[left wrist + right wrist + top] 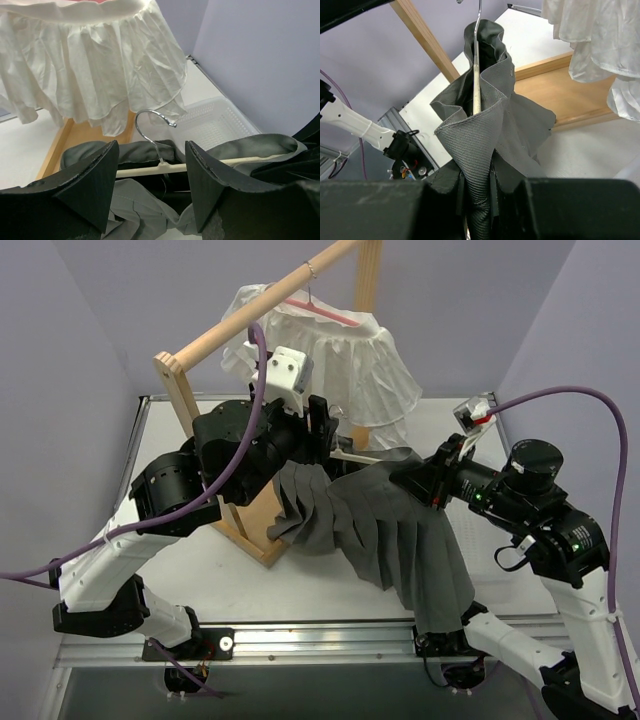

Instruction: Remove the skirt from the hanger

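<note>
Nearest to us, the hem of the grey skirt [440,590] reaches the front edge of the counter [330,585]. Further up, the right end effector [472,210] is closed on the bunched waist cloth of this skirt, which is on the pale hanger [210,163]. The left end effector [151,160] is partly open. The bar of the hanger crosses the gap between its fingers, and the metal hook rises there. Behind, a white skirt [350,365] hangs from the wooden rail [250,312].

No readable text, label or number shows anywhere.
</note>
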Controlling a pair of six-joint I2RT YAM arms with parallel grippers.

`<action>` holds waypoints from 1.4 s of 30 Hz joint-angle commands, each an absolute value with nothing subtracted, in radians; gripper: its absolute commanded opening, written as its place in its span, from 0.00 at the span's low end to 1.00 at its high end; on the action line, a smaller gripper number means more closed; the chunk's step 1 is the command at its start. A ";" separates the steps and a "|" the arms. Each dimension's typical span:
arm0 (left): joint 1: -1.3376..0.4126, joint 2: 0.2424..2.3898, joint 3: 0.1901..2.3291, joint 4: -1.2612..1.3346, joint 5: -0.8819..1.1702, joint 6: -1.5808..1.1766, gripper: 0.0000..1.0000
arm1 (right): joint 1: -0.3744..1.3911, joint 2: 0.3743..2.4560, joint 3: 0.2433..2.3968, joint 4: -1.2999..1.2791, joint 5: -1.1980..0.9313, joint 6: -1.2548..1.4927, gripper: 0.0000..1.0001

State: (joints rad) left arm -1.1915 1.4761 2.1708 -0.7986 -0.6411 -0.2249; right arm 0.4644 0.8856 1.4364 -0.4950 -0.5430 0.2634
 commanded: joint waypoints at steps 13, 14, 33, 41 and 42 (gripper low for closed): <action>-1.198 1.477 2.172 -0.876 -0.680 -0.365 0.63 | 0.459 0.839 1.410 -0.236 -0.568 0.324 0.00; -1.198 1.480 2.171 -0.877 -0.675 -0.367 0.63 | 0.459 0.839 1.410 -0.229 -0.568 0.330 0.00; -1.198 1.552 2.233 -0.890 -0.663 -0.370 0.55 | 0.459 0.844 1.433 -0.127 -0.641 0.399 0.00; -1.198 1.557 2.238 -0.894 -0.663 -0.373 0.48 | 0.459 0.836 1.422 -0.114 -0.641 0.403 0.00; -1.198 1.557 2.238 -0.893 -0.663 -0.371 0.47 | 0.459 0.836 1.420 -0.110 -0.641 0.405 0.00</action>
State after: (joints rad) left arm -1.1923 1.5547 2.2063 -0.8944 -0.6682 -0.3645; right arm 0.4644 0.8555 1.3998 -0.2657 -0.6182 0.3820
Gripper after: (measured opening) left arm 0.481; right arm 0.102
